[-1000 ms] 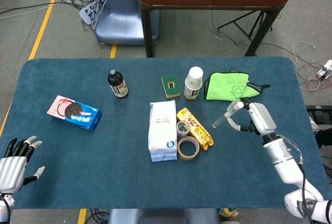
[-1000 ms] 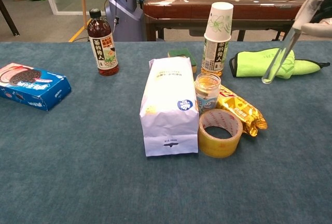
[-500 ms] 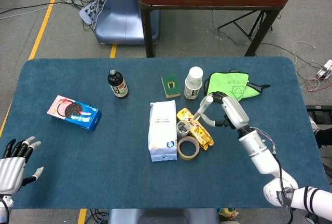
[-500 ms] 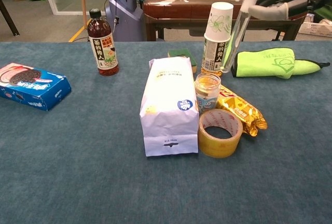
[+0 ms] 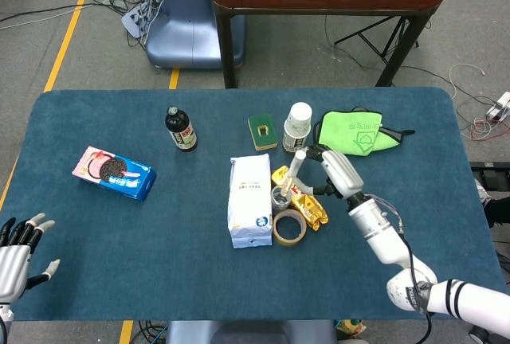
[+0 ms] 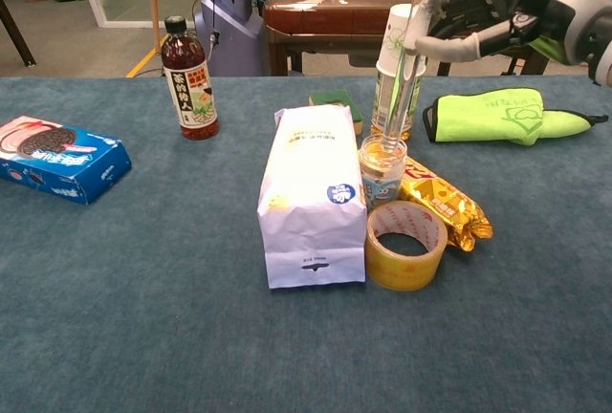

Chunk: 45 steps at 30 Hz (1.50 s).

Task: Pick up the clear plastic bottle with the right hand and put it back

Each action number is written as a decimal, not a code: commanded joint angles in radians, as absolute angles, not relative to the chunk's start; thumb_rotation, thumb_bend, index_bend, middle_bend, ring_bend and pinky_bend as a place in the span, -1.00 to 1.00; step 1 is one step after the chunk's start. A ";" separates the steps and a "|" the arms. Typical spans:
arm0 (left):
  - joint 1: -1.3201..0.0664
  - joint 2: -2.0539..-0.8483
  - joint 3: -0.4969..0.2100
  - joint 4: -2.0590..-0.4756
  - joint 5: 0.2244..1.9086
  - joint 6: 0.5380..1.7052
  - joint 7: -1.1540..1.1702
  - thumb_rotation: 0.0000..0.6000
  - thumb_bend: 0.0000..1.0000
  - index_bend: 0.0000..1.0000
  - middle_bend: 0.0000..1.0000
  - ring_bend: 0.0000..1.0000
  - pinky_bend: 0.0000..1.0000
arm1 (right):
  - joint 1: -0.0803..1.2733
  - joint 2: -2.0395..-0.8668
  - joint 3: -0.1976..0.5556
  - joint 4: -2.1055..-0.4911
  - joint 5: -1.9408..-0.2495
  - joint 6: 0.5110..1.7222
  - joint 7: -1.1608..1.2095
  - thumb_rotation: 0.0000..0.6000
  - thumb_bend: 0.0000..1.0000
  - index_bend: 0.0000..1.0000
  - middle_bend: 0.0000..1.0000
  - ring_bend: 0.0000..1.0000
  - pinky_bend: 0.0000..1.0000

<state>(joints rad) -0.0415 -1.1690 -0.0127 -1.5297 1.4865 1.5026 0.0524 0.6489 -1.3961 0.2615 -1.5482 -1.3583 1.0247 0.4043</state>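
The clear plastic bottle (image 5: 294,171) (image 6: 405,78) is slender and tube-like, and my right hand (image 5: 335,173) (image 6: 499,8) grips its upper end. It hangs nearly upright, slightly tilted. Its lower end is at the mouth of a small clear jar (image 5: 280,196) (image 6: 382,168) in the middle of the blue table; whether it touches the jar I cannot tell. My left hand (image 5: 14,253) lies at the table's near left corner, fingers apart, holding nothing; the chest view does not show it.
Around the jar stand a white bag (image 5: 249,199), a tape roll (image 5: 288,227), a yellow snack pack (image 5: 309,203), a cup-topped bottle (image 5: 297,127) and a green sponge (image 5: 261,131). A green cloth (image 5: 351,133) lies right, a dark tea bottle (image 5: 181,129) and cookie box (image 5: 114,173) left.
My right hand has carried the clear bottle leftward from the table's right side to above the small jar, and the bottle has come more upright. My left hand has slid slightly lower in view.
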 commanded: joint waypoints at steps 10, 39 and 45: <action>-0.039 -1.176 -0.012 -1.514 1.487 1.499 0.040 1.00 -0.47 -0.58 -0.77 -0.78 -0.99 | 0.666 -1.489 0.220 -1.439 -1.359 1.004 0.391 1.00 0.18 0.28 -0.12 -0.42 -0.58; -0.042 -1.161 -0.017 -1.535 1.480 1.489 0.056 1.00 -0.47 -0.58 -0.77 -0.78 -0.99 | 0.607 -1.427 0.125 -1.464 -1.400 1.025 0.302 1.00 -0.66 -1.00 -1.00 -1.00 -0.82; -0.051 -1.165 -0.021 -1.540 1.481 1.480 0.065 1.00 -0.47 -0.58 -0.77 -0.78 -0.99 | 0.488 -1.296 0.092 -1.579 -1.391 1.171 0.196 1.00 -0.59 -1.00 -0.99 -1.00 -0.82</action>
